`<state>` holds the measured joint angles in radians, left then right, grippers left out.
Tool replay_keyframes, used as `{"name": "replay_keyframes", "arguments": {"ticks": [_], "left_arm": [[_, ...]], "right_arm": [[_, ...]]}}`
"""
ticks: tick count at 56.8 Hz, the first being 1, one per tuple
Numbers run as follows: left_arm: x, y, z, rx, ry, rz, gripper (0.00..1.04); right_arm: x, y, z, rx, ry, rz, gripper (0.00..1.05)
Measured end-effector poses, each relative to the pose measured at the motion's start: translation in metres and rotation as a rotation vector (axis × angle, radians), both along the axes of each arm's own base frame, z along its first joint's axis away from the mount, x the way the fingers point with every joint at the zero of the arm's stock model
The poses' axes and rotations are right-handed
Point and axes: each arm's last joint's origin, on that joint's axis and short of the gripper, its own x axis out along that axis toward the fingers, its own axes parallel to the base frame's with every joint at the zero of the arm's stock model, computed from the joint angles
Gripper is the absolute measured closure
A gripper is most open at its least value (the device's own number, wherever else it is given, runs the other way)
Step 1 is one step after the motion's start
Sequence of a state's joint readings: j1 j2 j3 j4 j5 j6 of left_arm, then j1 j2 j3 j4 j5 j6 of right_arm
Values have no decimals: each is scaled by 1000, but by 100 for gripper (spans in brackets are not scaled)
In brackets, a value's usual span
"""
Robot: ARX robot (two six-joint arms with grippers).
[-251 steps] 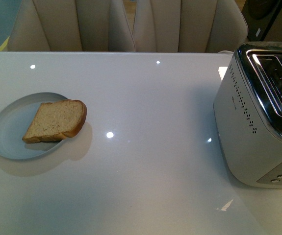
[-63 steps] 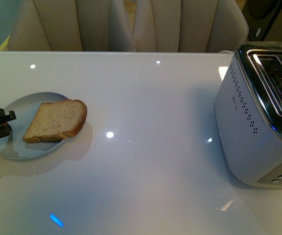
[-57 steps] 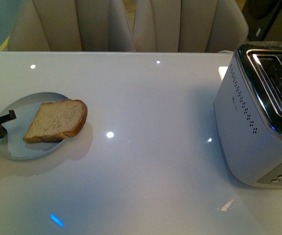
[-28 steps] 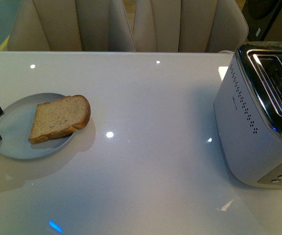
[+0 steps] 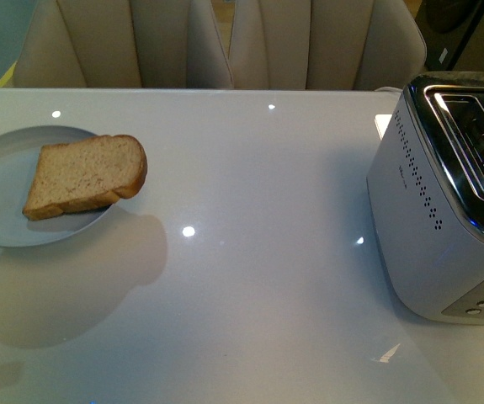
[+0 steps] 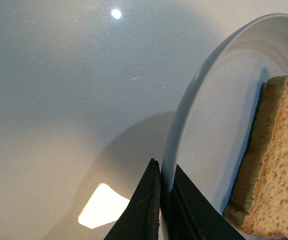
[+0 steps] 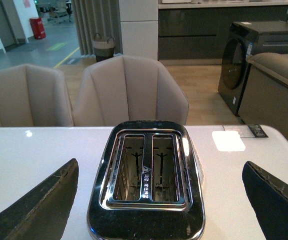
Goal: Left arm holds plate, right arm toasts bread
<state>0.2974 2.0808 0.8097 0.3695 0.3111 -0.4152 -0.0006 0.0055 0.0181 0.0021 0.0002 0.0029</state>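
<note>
White tabletop (image 5: 267, 252), and the left gripper (image 6: 165, 175) pinches the plate (image 6: 219, 100) rim, bread (image 6: 276, 165) just past its grip, well apart from the wide-open right gripper (image 7: 160, 167) facing the toaster (image 7: 146, 222).

Looking like a home-style kitchen-dining space set inside a larger hall: showing a glossy white surface (image 5: 267, 168) bearing a chrome toaster (image 7: 146, 220), beige padded chairs (image 7: 128, 90) standing behind it, dark cabinets (image 7: 194, 45) and a front-loading machine (image 7: 239, 65) lining the back, and a corridor with a red bin (image 7: 37, 27) opening beyond.
</note>
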Motion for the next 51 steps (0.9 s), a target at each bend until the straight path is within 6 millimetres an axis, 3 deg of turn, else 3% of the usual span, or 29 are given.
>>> {"name": "replay_keyframes", "arguments": {"ticks": [14, 25, 42, 51], "left_arm": [[-3, -31, 54, -70, -54, -41, 102], [-7, -58, 80, -81, -45, -76, 102], [-11, -124, 131, -105, -102, -192, 102], [-13, -158, 148, -120, -123, -242, 102]], "right_arm": [[0, 0, 0, 0, 0, 0, 9], [0, 0, 0, 0, 0, 0, 9], [0, 0, 0, 0, 0, 0, 9], [0, 0, 0, 0, 0, 0, 9]]}}
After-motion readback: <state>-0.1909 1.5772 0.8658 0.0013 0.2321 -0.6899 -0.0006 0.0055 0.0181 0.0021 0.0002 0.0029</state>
